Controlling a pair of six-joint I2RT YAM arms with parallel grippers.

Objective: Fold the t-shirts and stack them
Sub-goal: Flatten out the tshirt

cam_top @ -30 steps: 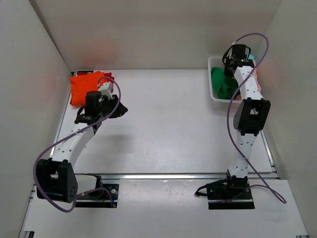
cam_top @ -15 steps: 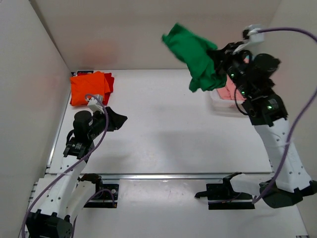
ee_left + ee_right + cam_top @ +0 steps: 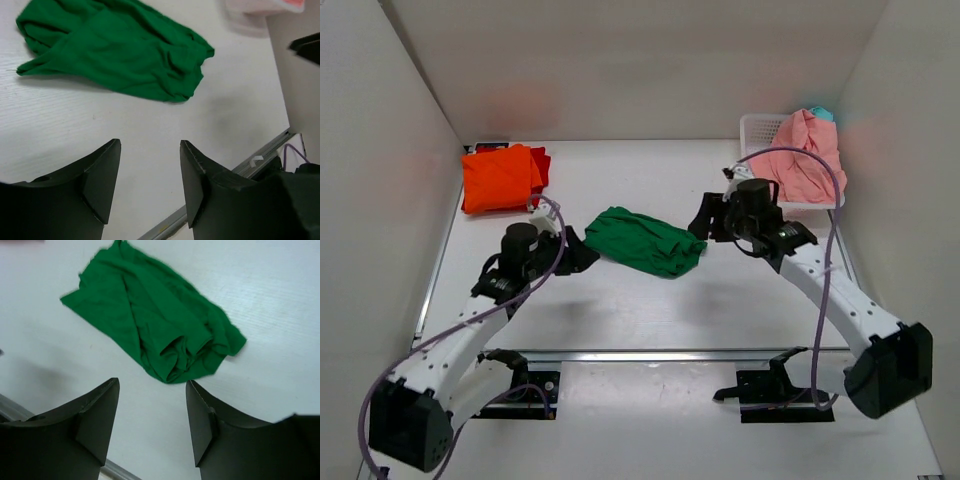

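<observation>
Bare tabletop (image 3: pixel 670 300) around green t-shirt (image 3: pixel 645 241)

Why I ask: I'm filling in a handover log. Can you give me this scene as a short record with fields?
green t-shirt: crumpled, mid-table, held by neither gripper
orange t-shirt: folded, far left corner
red t-shirt: under the orange one, edge showing
pink t-shirt: heaped over the basket, far right
left gripper: open, empty, left of the green t-shirt
right gripper: open, empty, right of the green t-shirt

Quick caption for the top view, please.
Green t-shirt lies crumpled between open left gripper and open right gripper; orange t-shirt folded far-left.
</observation>
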